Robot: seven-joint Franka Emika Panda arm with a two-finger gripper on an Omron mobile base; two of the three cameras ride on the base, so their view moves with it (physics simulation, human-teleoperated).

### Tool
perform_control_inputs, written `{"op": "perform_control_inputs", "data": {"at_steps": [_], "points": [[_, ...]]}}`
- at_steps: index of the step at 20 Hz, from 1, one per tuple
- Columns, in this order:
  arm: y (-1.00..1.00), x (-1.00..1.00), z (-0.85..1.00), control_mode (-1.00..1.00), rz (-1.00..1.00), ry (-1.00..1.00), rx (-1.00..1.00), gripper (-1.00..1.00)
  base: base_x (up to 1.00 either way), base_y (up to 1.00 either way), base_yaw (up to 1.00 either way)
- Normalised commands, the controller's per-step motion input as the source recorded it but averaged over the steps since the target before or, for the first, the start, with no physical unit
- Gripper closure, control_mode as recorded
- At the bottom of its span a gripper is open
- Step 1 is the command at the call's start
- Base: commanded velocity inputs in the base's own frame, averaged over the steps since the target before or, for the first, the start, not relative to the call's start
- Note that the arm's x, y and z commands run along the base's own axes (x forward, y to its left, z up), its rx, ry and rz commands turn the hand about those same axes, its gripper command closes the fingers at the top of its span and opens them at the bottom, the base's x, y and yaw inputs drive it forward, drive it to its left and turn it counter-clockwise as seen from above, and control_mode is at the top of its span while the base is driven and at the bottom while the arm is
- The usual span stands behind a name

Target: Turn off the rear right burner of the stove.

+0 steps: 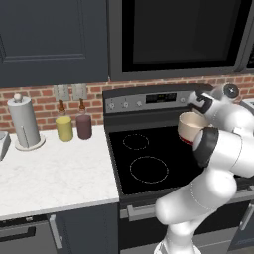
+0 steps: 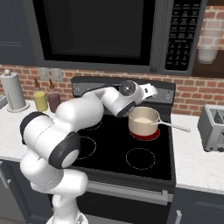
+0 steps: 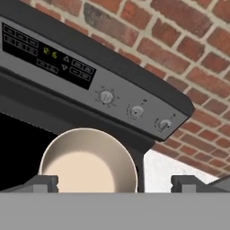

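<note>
The stove (image 2: 109,151) has a black glass top and a grey back panel (image 1: 149,100). A cream pot (image 2: 143,120) with a long handle stands on the rear right burner (image 2: 142,136), which glows red under it. My gripper (image 2: 153,92) hovers above the pot's far rim, just in front of the panel's right end. In the hand view the fingertips (image 3: 43,183) stand wide apart and open, nothing between them. Beyond the pot (image 3: 87,161), three small round knobs (image 3: 136,111) sit in a row to the right of the dark display (image 3: 49,56).
A microwave (image 2: 96,30) hangs right above the stove. On the left counter are a paper towel roll (image 1: 22,121), a yellow jar (image 1: 64,127) and a maroon jar (image 1: 84,125). A toaster (image 2: 213,127) sits on the right counter. The pot handle (image 2: 174,126) sticks out rightward.
</note>
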Motion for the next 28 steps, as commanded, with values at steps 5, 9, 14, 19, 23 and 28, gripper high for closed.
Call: {"op": "perform_control_inputs", "data": {"at_steps": [5,9,14,19,23,28], "points": [[-0.15,0.07,0.00,-1.00,0.09,-0.01,0.00,-1.00,0.00,0.00,0.00],[-0.16,0.12,0.00,-1.00,0.10,0.00,0.00,-1.00,0.00,0.00,0.00],[-0.04,0.20,0.00,-1.00,0.08,0.00,0.00,-1.00,0.00,0.00,0.00],[0.00,0.15,-0.03,-1.00,0.06,0.01,0.00,-1.00,0.00,0.00,0.00],[0.00,0.02,-0.02,-1.00,0.03,0.02,0.00,-1.00,0.00,0.00,0.00],[-0.02,0.02,0.00,-1.00,0.02,0.00,0.00,-1.00,0.00,0.00,0.00]]}}
